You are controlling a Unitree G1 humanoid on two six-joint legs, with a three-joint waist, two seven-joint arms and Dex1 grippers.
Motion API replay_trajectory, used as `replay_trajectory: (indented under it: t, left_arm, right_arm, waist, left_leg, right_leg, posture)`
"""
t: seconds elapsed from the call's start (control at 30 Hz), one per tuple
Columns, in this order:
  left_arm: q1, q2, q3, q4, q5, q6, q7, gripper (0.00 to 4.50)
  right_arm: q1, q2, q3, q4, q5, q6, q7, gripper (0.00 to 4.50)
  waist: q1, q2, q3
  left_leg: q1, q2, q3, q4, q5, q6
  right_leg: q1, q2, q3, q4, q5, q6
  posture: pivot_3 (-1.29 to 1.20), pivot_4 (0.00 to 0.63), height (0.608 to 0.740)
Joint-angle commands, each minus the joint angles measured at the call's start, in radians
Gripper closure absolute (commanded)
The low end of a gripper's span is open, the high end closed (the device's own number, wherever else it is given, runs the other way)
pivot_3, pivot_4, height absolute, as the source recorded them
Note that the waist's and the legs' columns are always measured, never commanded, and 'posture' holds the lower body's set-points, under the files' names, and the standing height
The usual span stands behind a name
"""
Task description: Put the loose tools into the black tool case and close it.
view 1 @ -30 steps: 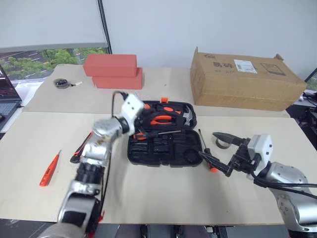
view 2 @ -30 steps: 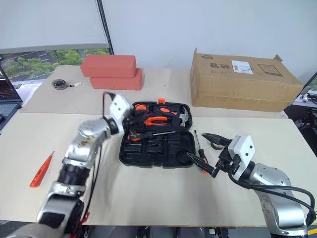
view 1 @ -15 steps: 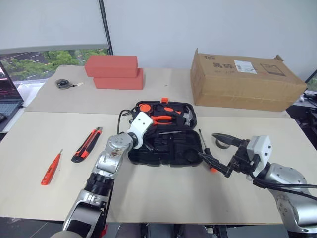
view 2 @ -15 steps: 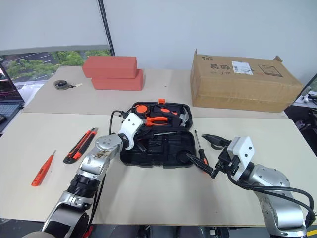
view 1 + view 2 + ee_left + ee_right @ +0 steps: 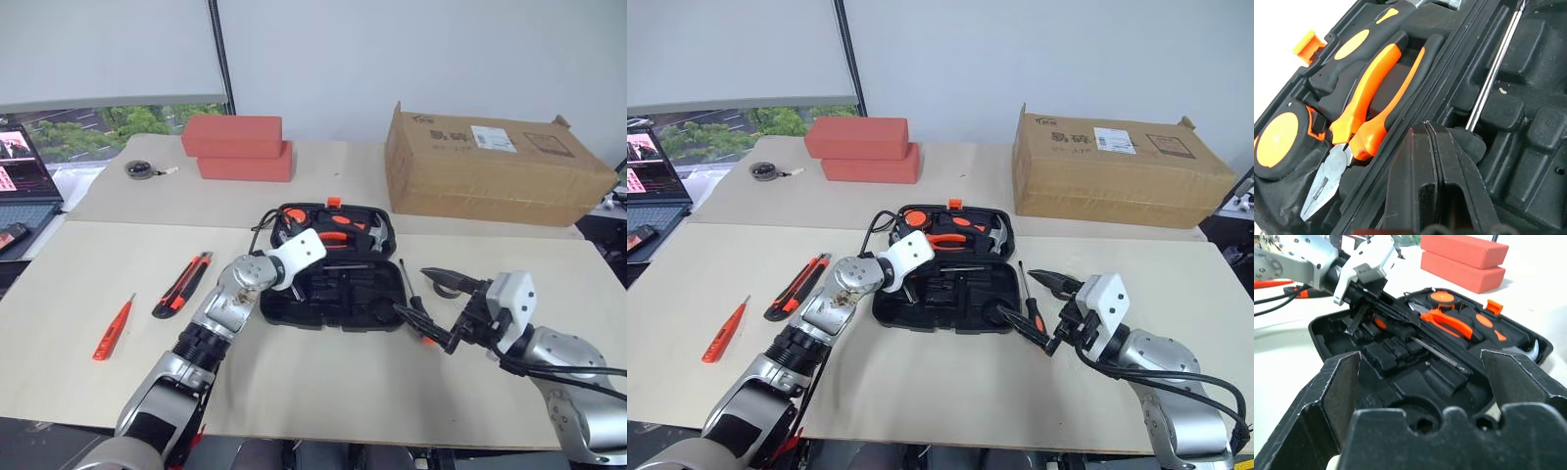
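Note:
The black tool case (image 5: 333, 294) lies open mid-table. Its far half holds orange-handled pliers (image 5: 1366, 112) and a hammer (image 5: 377, 233). My left gripper (image 5: 1429, 132) reaches into the case's left side, shut just over the handle end of a slim screwdriver (image 5: 1493, 68) that lies across the moulded recesses. My right gripper (image 5: 411, 292) hovers open just right of the case, over another screwdriver (image 5: 407, 284) on the table. A grey tape ring (image 5: 449, 290) lies beside it. Left of the case lie the utility knife (image 5: 182, 284) and a small orange screwdriver (image 5: 113, 327).
A brown cardboard box (image 5: 500, 166) stands at the back right and two stacked red blocks (image 5: 240, 147) at the back left. A dark disc with a cord (image 5: 140, 168) lies near them. A laptop (image 5: 24, 181) sits at the far left edge.
My left gripper has come down into the case's left side, its wrist rolling. The right gripper has kept still. The camera view has shifted slightly.

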Motion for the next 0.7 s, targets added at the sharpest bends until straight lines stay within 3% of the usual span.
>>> replay_trajectory:
  t: [0.03, 0.33, 0.7]
  left_arm:
    - [0.035, -0.008, -0.059, 0.158, 0.056, -0.004, 0.009, 4.45]
    - [0.011, -0.007, -0.104, 0.231, 0.130, -0.097, 0.008, 4.45]
    - [0.013, -0.006, -0.159, 0.316, 0.225, -0.177, -0.010, 4.45]
  right_arm:
    - [-0.001, -0.009, -0.004, -0.026, -0.006, -0.005, -0.010, 0.00]
    - [0.008, -0.017, 0.002, -0.032, -0.009, 0.011, -0.012, 0.00]
    - [0.017, -0.022, 0.000, -0.029, -0.005, 0.016, -0.010, 0.00]
  waist:
    - [0.000, 0.000, -0.001]
    - [0.001, 0.001, -0.002]
    - [0.008, 0.004, -0.005]
  left_leg:
    - [0.001, 0.000, 0.000, 0.000, 0.000, 0.000]
    - [0.003, -0.001, -0.001, 0.000, 0.000, 0.000]
    - [0.003, -0.001, -0.001, 0.000, 0.000, 0.000]
  right_leg:
    - [0.000, 0.000, 0.000, 0.000, 0.000, 0.000]
    - [0.002, -0.012, -0.001, -0.001, -0.001, -0.002]
    - [0.002, -0.013, 0.000, -0.002, -0.001, -0.001]
  posture:
    - [0.00, 0.150, 0.712]
    - [0.00, 0.150, 0.712]
    - [0.00, 0.150, 0.712]
